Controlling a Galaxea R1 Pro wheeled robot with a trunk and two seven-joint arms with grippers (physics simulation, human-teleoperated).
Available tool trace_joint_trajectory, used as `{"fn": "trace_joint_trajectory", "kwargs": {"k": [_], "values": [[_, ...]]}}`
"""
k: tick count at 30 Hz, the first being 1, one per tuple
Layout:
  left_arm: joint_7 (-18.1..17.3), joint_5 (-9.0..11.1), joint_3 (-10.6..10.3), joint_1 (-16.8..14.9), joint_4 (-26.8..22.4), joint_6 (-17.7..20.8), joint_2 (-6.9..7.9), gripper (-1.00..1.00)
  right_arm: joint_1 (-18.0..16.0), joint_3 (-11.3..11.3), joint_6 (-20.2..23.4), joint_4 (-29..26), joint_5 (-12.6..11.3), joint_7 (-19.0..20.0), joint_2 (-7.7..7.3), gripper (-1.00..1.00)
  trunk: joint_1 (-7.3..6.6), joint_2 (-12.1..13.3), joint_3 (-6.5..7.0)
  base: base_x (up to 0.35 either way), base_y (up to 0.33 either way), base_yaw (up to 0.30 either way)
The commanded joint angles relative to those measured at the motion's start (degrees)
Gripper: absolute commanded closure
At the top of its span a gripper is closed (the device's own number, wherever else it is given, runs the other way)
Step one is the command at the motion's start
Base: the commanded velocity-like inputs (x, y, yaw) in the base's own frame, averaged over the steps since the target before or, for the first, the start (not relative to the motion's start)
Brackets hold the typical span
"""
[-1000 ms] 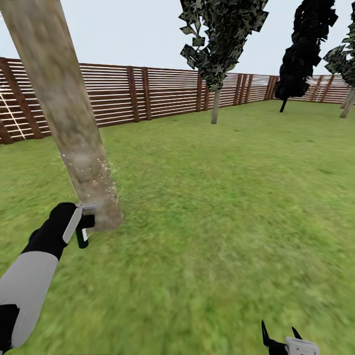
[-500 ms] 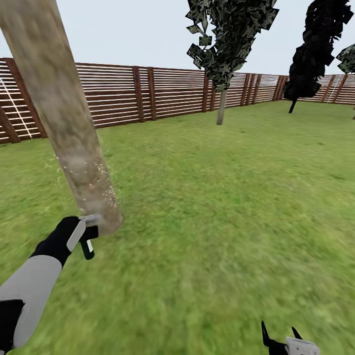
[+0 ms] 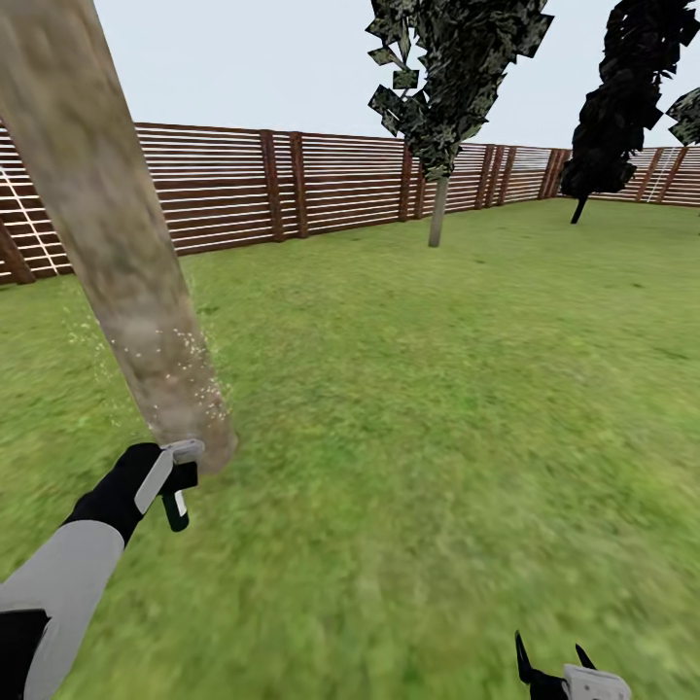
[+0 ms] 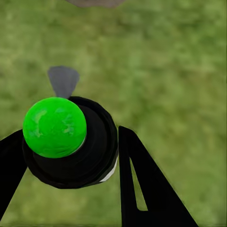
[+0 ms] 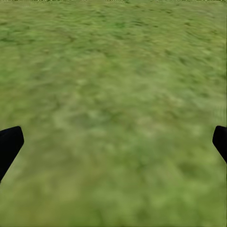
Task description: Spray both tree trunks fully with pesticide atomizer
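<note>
A thick grey-tan tree trunk (image 3: 107,233) leans across the left of the head view, rooted in the lawn. Pale pesticide specks (image 3: 185,374) dot its lower part and float beside it. My left gripper (image 3: 175,476) is shut on the pesticide atomizer (image 3: 176,507), a dark green bottle, just short of the trunk's base. In the left wrist view the atomizer (image 4: 71,142) shows as a black body with a bright green round cap, held between my black fingers (image 4: 142,184). My right gripper (image 3: 554,666) is open low at the bottom edge, above bare grass.
A brown slatted fence (image 3: 331,185) rings the lawn at the back. A thin-stemmed dark tree (image 3: 437,209) stands mid-back and another dark columnar tree (image 3: 603,107) at the far right. Open grass (image 3: 437,408) stretches right of the trunk.
The view has shifted, so the trunk sits slightly further left and lower. My left gripper with the atomizer has sunk a little in the picture. Specks spread wider around the lower trunk.
</note>
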Motion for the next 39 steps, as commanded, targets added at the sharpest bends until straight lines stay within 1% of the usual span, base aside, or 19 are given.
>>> {"fn": "trace_joint_trajectory", "kwargs": {"k": [1, 3, 5, 7, 11, 13, 18, 19, 22, 23, 25, 27, 32, 34, 35, 36, 37, 39], "values": [[0.0, 0.0, 0.0, 0.0, 0.0, 0.0, 0.00, 1.00, 0.0, 0.0, 0.0, 0.0, 0.0, 0.0, 0.00, -1.00, 0.00, 0.0, 0.00, 0.115, 0.000, 0.000], [-0.1, 0.1, -0.1, 0.1, 0.0, 0.1, -0.13, 1.00, 0.0, 0.0, 0.0, 0.0, 0.0, 0.0, 0.00, -1.00, 0.00, 0.0, 0.00, 0.108, -0.007, 0.000], [0.0, 0.1, 0.0, 0.1, -0.1, 0.1, -1.12, 1.00, 0.0, 0.0, 0.0, 0.0, 0.0, 0.0, 0.00, -1.00, 0.00, 0.0, 0.00, 0.194, -0.107, 0.000], [0.1, 0.1, -0.1, 0.1, 0.0, 0.1, -1.28, 1.00, 0.0, 0.0, 0.0, 0.0, 0.0, 0.0, 0.00, -1.00, 0.00, 0.0, 0.00, 0.166, -0.205, 0.000], [0.1, -0.1, 0.0, 0.1, -0.1, 0.3, -1.22, 1.00, 0.0, 0.0, 0.0, 0.0, 0.0, 0.0, 0.00, -1.00, 0.00, 0.0, 0.00, 0.032, -0.264, 0.000], [0.1, -0.2, 0.0, 0.2, 0.0, 0.4, -0.95, 1.00, 0.0, 0.0, 0.0, 0.0, 0.0, 0.0, 0.00, -1.00, 0.00, 0.0, 0.00, 0.002, -0.274, 0.000], [0.1, -0.2, 0.0, 1.1, 0.0, 0.4, -0.64, 1.00, 0.0, 0.0, 0.0, 0.0, 0.0, 0.0, 0.00, -1.00, 0.00, 0.0, 0.00, 0.000, -0.222, 0.054], [0.1, -0.2, 0.1, 1.8, 0.0, 0.4, -0.59, 1.00, 0.0, 0.0, 0.0, 0.0, 0.0, 0.0, 0.00, -1.00, 0.00, 0.0, 0.00, 0.000, -0.057, 0.219], [0.0, -0.1, 0.9, 3.8, -0.1, 0.3, -0.48, 1.00, 0.0, 0.0, 0.0, 0.0, 0.0, 0.1, 0.00, -1.00, 0.00, 0.0, 0.00, 0.000, -0.014, 0.155], [0.1, -0.1, 1.6, 4.2, -0.1, 0.2, -0.39, 1.00, 0.0, 0.0, 0.0, 0.0, 0.0, 0.1, 0.00, -1.00, 0.00, 0.0, 0.00, 0.000, -0.003, 0.040], [0.2, -0.2, 3.8, 4.5, -0.1, 0.1, -0.29, 1.00, 0.0, 0.0, 0.0, 0.0, 0.0, 0.1, 0.00, -1.00, 0.00, 0.0, 0.00, 0.072, -0.001, 0.015], [0.2, -0.5, 4.9, 4.5, 0.0, 0.0, -0.34, 1.00, 0.0, 0.0, 0.0, 0.0, 0.0, 0.1, 0.00, -1.00, 0.00, 0.0, 0.00, 0.265, 0.000, 0.004], [0.1, -0.7, 5.1, 5.5, 0.0, 0.1, -0.42, 1.00, 0.0, 0.0, 0.0, 0.0, 0.0, 0.1, 0.00, -1.00, 0.00, 0.0, 0.00, 0.148, 0.000, 0.000], [0.1, -0.6, 5.0, 5.6, 0.1, 0.1, -0.77, 1.00, 0.0, 0.0, 0.0, 0.0, 0.0, 0.1, 0.00, -1.00, 0.00, 0.0, 0.00, 0.010, 0.000, 0.000], [0.2, -0.5, 5.0, 5.7, 0.8, 0.0, -1.12, 1.00, 0.0, 0.0, 0.0, 0.0, 0.0, 0.1, 0.00, -1.00, 0.00, 0.0, 0.00, 0.004, 0.000, 0.000], [0.2, -0.2, 5.0, 5.7, 2.8, -0.2, -1.83, 1.00, 0.0, 0.0, 0.0, 0.0, 0.0, 0.1, 0.00, -1.00, 0.00, 0.0, 0.00, 0.001, 0.000, 0.000], [0.2, -0.1, 5.0, 5.7, 4.0, -0.4, -2.20, 1.00, 0.0, 0.0, 0.0, 0.0, 0.0, 0.1, 0.00, -1.00, 0.00, 0.0, 0.00, 0.000, 0.000, 0.000], [0.2, -0.2, 5.2, 5.7, 4.5, -0.5, -1.90, 1.00, 0.0, 0.0, 0.0, 0.0, 0.0, 0.1, 0.00, -1.00, 0.00, 0.0, 0.00, 0.000, 0.000, 0.000]]}}
